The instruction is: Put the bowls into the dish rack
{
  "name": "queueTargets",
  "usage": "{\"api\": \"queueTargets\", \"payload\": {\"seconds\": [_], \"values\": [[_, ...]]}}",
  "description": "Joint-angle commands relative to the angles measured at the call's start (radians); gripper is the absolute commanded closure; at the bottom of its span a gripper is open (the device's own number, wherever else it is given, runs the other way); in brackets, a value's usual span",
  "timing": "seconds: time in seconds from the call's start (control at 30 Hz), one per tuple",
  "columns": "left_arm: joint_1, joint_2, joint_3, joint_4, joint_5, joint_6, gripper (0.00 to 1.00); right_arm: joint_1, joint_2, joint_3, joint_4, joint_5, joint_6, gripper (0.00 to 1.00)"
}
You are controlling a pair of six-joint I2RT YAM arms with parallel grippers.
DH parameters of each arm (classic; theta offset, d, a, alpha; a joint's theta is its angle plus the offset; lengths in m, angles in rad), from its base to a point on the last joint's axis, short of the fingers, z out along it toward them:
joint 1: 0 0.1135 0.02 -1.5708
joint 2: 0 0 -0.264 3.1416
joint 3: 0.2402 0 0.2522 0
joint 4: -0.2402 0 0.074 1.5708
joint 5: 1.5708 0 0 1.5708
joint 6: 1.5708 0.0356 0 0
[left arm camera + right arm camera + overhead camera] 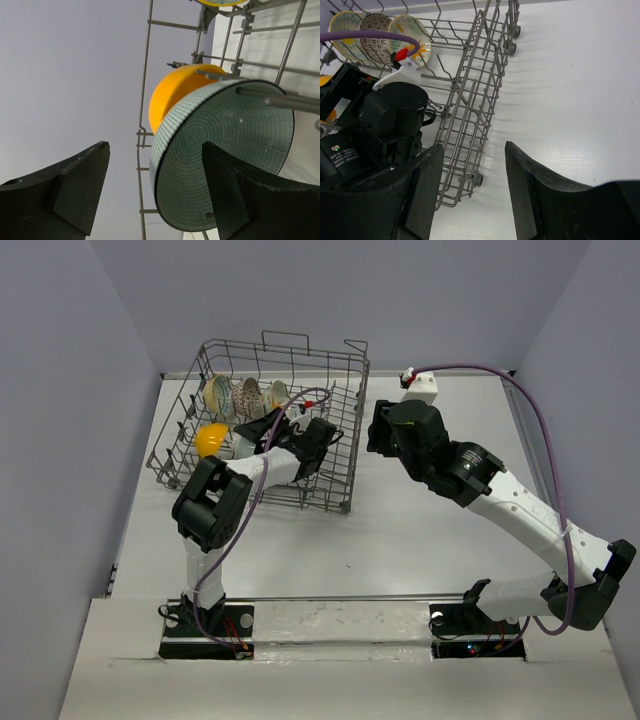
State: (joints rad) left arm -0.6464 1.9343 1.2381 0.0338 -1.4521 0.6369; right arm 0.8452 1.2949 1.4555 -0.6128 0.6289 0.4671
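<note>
The grey wire dish rack (330,415) stands at the table's back left. Three bowls stand on edge in its back row: yellow floral (219,395), brown-speckled (250,396) and leaf-patterned (278,393). The orange-yellow bowl (172,92) stands on edge in the front row, with the pale teal bowl (225,150) right next to it between tines. My left gripper (156,150) is inside the rack, open wide. The teal bowl's rim is between its fingers, one finger (235,195) in front of the bowl's inside and the other apart. My right gripper (473,147) is open and empty above the table, beside the rack's right side.
The rack's right wall (475,100) and its small foot (478,179) lie just ahead of the right gripper. The left arm's black wrist (385,120) and purple cable (365,36) reach into the rack. A white block (421,387) sits on the right arm's wrist.
</note>
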Motion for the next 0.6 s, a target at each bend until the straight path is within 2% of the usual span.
{"api": "queueTargets", "payload": {"seconds": [0.0,0.1,0.57], "values": [[-0.029,-0.043,0.153,-0.260,0.059,-0.274,0.13,0.005,-0.023,0.005,0.051,0.023,-0.001,0.42],[-0.029,-0.029,0.195,-0.354,0.097,-0.368,0.12,0.005,-0.020,0.006,0.050,0.022,-0.001,0.42],[-0.035,-0.064,0.247,-0.451,0.225,-0.459,0.13,0.005,-0.017,0.017,0.041,0.023,-0.001,0.42]]}}
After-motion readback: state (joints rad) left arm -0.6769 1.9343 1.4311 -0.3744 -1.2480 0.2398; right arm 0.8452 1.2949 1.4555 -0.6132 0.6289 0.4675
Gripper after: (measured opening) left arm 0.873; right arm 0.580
